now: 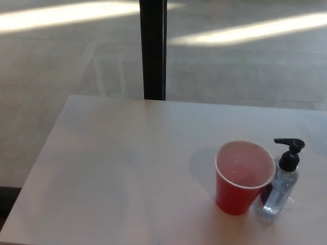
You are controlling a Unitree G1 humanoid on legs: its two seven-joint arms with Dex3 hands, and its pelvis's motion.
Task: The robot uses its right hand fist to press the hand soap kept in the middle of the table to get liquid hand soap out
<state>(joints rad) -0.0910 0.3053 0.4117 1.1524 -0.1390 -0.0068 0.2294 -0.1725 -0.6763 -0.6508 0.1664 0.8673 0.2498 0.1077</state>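
Standing upright near the bench's point(117, 168) right front, the hand soap bottle point(280, 186) showed a clear body and a black pump head point(290, 150) with its nozzle pointing left. Just beside it on the left, touching or nearly so, sat 1 red cup point(240, 178), upright, mouth open, its rim partly covering the bottle's lower side. Neither hand was in the shot, so whether the fingers were spread or pressed together could not be told. Behind the bench ran a dark vertical post point(153, 48) against a grey floor point(61, 61) streaked with sunlight.
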